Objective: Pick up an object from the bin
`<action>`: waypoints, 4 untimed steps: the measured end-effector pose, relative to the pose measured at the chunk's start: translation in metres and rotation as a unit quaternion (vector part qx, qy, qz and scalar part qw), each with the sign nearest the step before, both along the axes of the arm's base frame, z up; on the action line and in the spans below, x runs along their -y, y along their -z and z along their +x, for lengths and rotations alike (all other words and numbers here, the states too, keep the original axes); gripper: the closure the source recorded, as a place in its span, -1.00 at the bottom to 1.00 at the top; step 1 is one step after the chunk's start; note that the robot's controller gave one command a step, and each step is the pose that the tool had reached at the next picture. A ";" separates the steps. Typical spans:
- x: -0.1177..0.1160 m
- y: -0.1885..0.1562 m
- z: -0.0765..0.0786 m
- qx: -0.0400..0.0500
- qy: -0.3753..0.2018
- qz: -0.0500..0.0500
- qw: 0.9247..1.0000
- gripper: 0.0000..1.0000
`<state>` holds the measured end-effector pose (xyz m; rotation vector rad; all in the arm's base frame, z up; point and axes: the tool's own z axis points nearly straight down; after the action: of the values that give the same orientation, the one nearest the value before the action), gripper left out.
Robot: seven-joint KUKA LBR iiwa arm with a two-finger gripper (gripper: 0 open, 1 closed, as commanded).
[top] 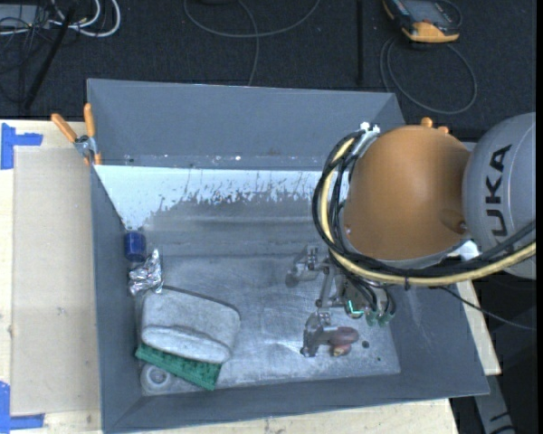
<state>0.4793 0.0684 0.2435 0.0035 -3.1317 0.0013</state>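
Showing dark floor and pale boards around a grey metal bin point(244, 134), its scuffed bottom mostly bare. Hanging low at lower right, gripper point(309, 303) seeming spread and clasping nothing, one finger just beside a small reddish-brown lump point(345, 339); lying well apart at lower left, grey pad point(188, 319), green block point(176, 366), crumpled foil point(147, 276). Judging pick not yet made: closing and lifting remaining.

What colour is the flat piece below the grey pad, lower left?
The flat piece is dark green; the camera view shows it.
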 end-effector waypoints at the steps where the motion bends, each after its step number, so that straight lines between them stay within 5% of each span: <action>1: 0.023 0.062 0.003 0.001 0.073 -0.001 0.997 -1.00; 2: 0.105 0.135 0.017 0.002 -0.104 0.001 0.995 -1.00; 3: 0.123 0.172 0.039 0.006 -0.314 0.003 0.950 -1.00; 4: 0.123 0.170 0.041 0.010 -0.311 0.002 0.950 1.00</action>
<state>0.5202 -0.0550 0.0739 0.9845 -2.9946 -0.0006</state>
